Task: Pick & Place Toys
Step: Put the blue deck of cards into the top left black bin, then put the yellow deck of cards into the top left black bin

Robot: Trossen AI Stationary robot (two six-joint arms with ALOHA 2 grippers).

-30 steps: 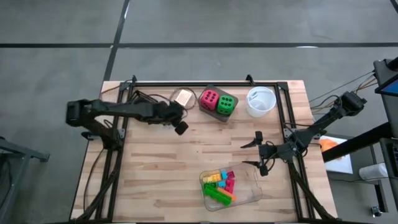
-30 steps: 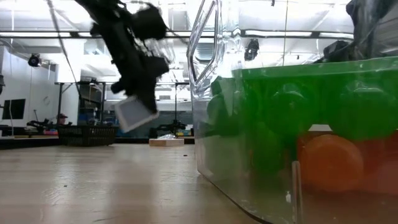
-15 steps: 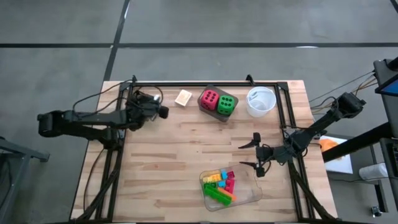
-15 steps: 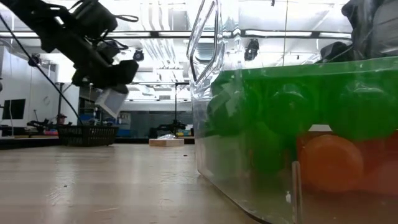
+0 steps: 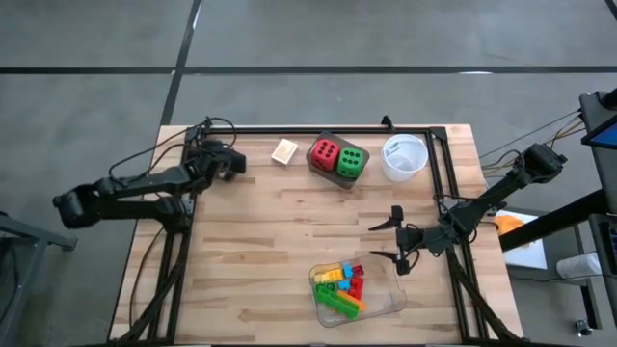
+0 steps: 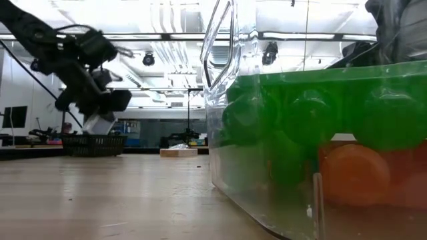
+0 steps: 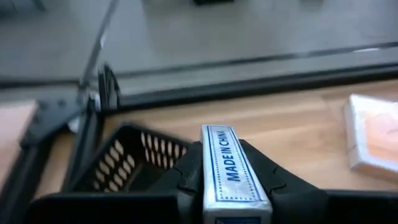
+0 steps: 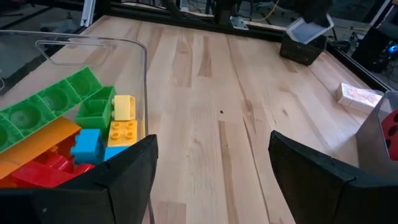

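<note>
My left gripper is at the table's far left corner, shut on the small white-blue card pack, above a black slotted basket. The low view shows the pack just over the basket. The tan block lies flat on the table. The pink-red die and the green die sit side by side at the far middle. My right gripper is open and empty beside the clear tray, which holds several bright bricks. My left gripper pinches the card pack between its two fingers, one on each broad face. The pack's narrow printed edge faces the wrist camera and lies along the fingers. The pack is lifted clear, above the black basket.
A white round bowl stands at the far right. A dark metal frame runs along the table's far edge and sides. Bare wood lies in the middle of the table.
My left gripper has gone from beside the tan block toward the table's far left corner, carrying the card pack clear of the table, and now stands over the black basket. It stays shut on the pack.
</note>
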